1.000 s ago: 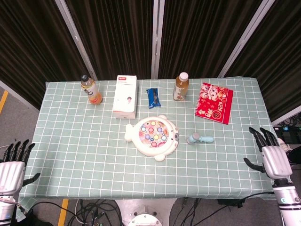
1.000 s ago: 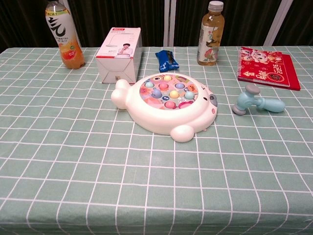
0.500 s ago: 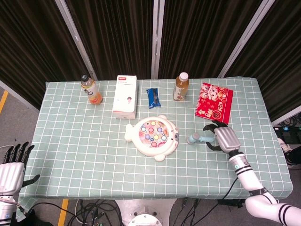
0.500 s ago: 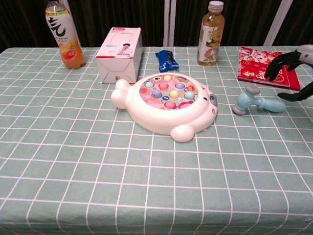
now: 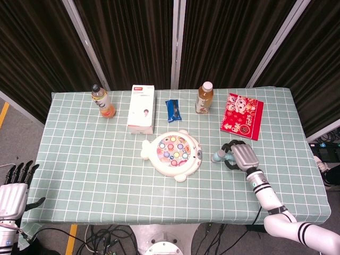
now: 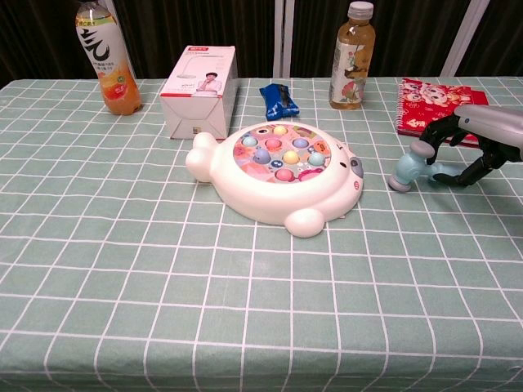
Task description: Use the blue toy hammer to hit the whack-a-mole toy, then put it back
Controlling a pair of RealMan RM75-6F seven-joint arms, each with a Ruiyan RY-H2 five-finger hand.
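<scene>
Dark curtains hung behind the table [image 5: 79, 175], which was covered in a pale green checked cloth. Near its middle sat the whack-a-mole toy [image 5: 173, 154], a white rounded body with coloured pegs on top. Just to the toy's right lay the blue toy hammer [image 6: 407, 169], its head toward the toy and its handle pointing away to the right, resting on the cloth.

The right hand [image 6: 472, 145] was over the hammer's handle, its dark fingers [image 6: 435, 131] curled down on either side of the grip. From the chest view the fingers bracketed the handle, but I could not tell whether they had actually closed on it; the hammer's head appeared to sit on the table. In the head view the hand covered most of the handle, leaving part of it visible between the fingers and thumb.

The left hand [image 5: 13, 187] hung off the table's near-left corner, fingers straight and spread, holding nothing.

Along the far side of the table stood an orange drink bottle [image 5: 102, 101] at the left, a white box [image 5: 141, 109] lying on its side, a small blue packet [image 5: 173, 110], and a tea bottle [image 5: 204, 98]. A red notebook [image 5: 242, 115] lay at the far right, beyond the right hand and apart from it.
</scene>
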